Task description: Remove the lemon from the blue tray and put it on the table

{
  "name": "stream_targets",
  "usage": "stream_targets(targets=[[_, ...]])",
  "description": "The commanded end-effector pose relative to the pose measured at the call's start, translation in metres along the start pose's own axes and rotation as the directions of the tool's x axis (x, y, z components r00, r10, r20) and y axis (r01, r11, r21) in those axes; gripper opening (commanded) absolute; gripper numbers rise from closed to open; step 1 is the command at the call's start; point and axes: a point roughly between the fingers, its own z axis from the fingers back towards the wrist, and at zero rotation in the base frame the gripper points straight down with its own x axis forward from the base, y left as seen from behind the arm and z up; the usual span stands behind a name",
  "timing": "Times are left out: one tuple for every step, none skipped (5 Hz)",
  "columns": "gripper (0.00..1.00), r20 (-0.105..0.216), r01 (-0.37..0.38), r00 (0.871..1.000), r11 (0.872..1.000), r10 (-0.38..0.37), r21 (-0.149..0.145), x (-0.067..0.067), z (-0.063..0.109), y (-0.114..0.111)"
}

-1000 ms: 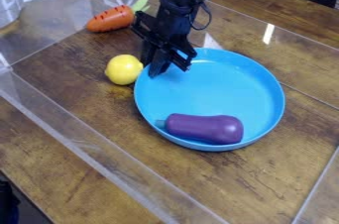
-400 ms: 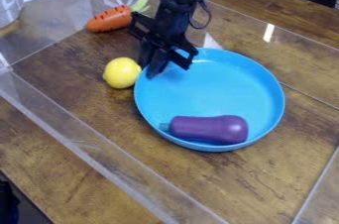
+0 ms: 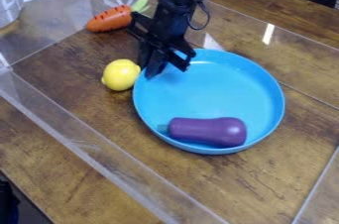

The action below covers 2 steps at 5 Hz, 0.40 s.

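The small yellow lemon (image 3: 121, 73) lies on the brown wooden table (image 3: 79, 168), just outside the left rim of the blue tray (image 3: 232, 87). My black gripper (image 3: 161, 67) points down over the tray's left edge, right beside the lemon. Its fingers are drawn together with nothing between them. I cannot tell whether a finger touches the lemon.
A purple eggplant (image 3: 205, 130) lies in the near part of the tray. An orange carrot (image 3: 109, 19) rests on the table at the back left. Clear plastic walls (image 3: 47, 94) run along the left and front of the table.
The lemon has crept slightly left and toward the front. The gripper stays nearly where it was, still closed.
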Motion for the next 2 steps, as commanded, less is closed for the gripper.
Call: stream_targets(targets=[[0.0, 0.076, 0.01, 0.997, 1.0, -0.011, 0.02, -0.0044, 0.0226, 0.019], [0.0, 0.088, 0.049, 0.995, 0.998, -0.051, 0.031, -0.004, 0.0206, 0.0219]])
